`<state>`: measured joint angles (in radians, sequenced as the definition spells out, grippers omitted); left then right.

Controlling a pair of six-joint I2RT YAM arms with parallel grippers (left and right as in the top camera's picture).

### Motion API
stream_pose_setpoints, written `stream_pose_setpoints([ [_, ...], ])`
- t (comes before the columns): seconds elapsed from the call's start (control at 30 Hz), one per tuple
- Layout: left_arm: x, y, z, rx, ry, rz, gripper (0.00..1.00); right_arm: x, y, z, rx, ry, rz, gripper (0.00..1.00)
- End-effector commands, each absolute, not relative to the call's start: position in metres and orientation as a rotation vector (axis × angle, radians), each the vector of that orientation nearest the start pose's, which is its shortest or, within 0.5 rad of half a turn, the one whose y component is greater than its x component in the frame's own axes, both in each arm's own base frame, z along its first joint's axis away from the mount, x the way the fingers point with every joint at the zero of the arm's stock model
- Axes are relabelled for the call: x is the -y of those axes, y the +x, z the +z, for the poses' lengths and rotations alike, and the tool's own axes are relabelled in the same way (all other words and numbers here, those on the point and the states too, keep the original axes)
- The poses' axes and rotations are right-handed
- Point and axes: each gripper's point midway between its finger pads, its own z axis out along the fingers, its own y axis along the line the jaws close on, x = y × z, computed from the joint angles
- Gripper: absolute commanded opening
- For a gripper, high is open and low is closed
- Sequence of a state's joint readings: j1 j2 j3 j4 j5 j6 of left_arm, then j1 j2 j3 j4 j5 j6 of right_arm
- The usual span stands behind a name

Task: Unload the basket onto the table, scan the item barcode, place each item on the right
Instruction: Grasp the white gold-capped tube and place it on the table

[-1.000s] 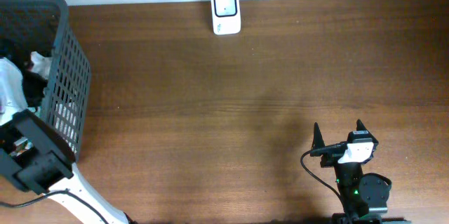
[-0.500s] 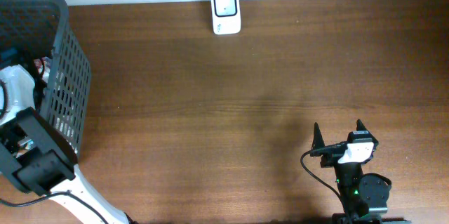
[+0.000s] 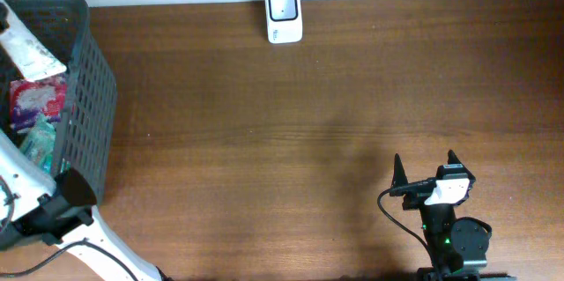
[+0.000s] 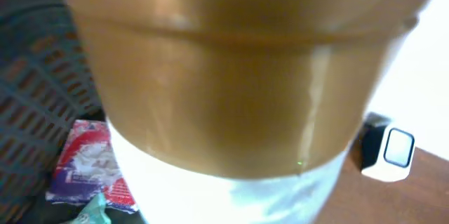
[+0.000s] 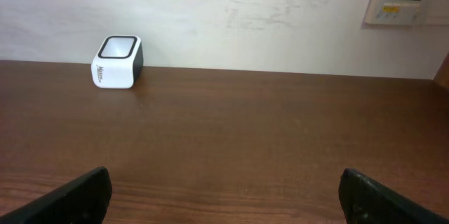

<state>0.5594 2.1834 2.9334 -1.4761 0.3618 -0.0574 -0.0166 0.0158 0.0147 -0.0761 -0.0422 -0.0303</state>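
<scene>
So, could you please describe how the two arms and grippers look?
The right arm is black with a white block, a looping black cable and a green light; its fingers are black and pointed. The left arm is white with black joints.

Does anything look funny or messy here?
Nothing looks spilled or broken. One odd thing: a blurry brown-and-white item fills almost the whole left wrist view, far too close to make out. The scanner sits upright and square.

left arm (image 3: 51, 215): far left edge | left end effector: hidden | right end effector (image 3: 424, 159): jaws wide apart
</scene>
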Motion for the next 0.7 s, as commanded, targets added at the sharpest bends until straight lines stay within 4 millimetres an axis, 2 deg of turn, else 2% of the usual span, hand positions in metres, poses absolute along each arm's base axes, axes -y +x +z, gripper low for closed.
stream_pose_setpoints([
  [0.0,-0.198,0.407,0.45,-2.029,-0.525,-0.106,0.0,-0.006,0.246,0.155,-1.651,-0.052,0.009,0.99],
  [0.03,-0.181,0.405,0.457,-2.02,-0.471,-0.188,0.0,-0.006,0.246,0.155,-1.651,-0.052,0.009,0.99],
  [0.1,-0.124,0.401,0.485,-1.959,-0.251,-0.491,0.0,-0.006,0.246,0.155,-1.651,-0.052,0.008,0.99],
  [0.13,-0.108,0.397,0.495,-1.931,-0.177,-0.581,0.0,-0.006,0.246,0.155,-1.651,-0.052,0.009,0.99],
  [0.2,-0.089,0.392,0.499,-1.927,-0.125,-0.665,0.0,-0.006,0.246,0.155,-1.651,-0.052,0.009,0.99],
  [0.33,-0.054,0.388,0.48,-2.023,-0.13,-0.77,0.0,-0.006,0.246,0.155,-1.651,-0.052,0.009,0.99],
  [0.37,-0.047,0.389,0.472,-2.065,-0.146,-0.753,0.0,-0.006,0.246,0.155,-1.651,-0.052,0.009,0.99],
  [0.43,-0.046,0.392,0.449,-2.17,-0.215,-0.617,0.0,-0.006,0.246,0.155,-1.651,-0.052,0.009,0.99],
  [0.5,-0.028,0.399,0.438,-2.224,-0.181,-0.539,0.0,-0.006,0.246,0.155,-1.651,-0.052,0.009,0.99],
  [0.53,-0.016,0.402,0.433,-2.253,-0.156,-0.494,0.0,-0.006,0.246,0.155,-1.651,-0.052,0.009,0.99],
  [0.57,0.005,0.406,0.424,-2.295,-0.109,-0.477,0.0,-0.006,0.246,0.155,-1.651,-0.052,0.009,0.99],
  [0.67,0.066,0.409,0.38,-2.469,0.029,-0.478,0.0,-0.006,0.246,0.155,-1.651,-0.052,0.009,0.99],
])
